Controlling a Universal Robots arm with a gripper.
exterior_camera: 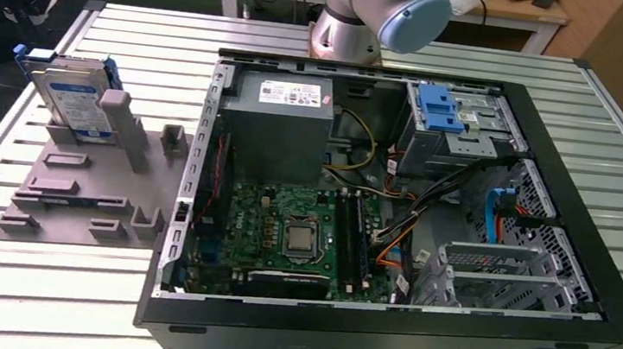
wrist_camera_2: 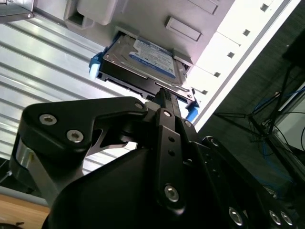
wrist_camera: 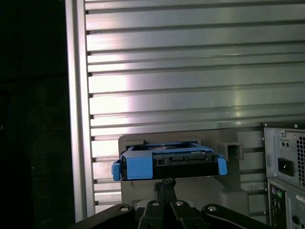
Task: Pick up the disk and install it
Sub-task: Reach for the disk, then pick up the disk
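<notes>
One disk (exterior_camera: 74,97), flat silver rectangular hard drive in blue plastic carrier, propped on grey plastic stand (exterior_camera: 77,202), exterior view's left of black computer case (exterior_camera: 386,347). Black gripper (wrist_camera: 167,182) near its edge, jaws pressed together, empty. Pickup step; reckon grab needs jaws spread first.

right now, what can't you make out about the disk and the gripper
- Disk, exterior view: its lower part is hidden behind the grey holder it leans in.
- Arm, exterior view: cut off by the picture's top edge just above its base.
- Gripper, second wrist view: its own body covers the disk's near edge, so whether it touches the disk cannot be judged.
</notes>
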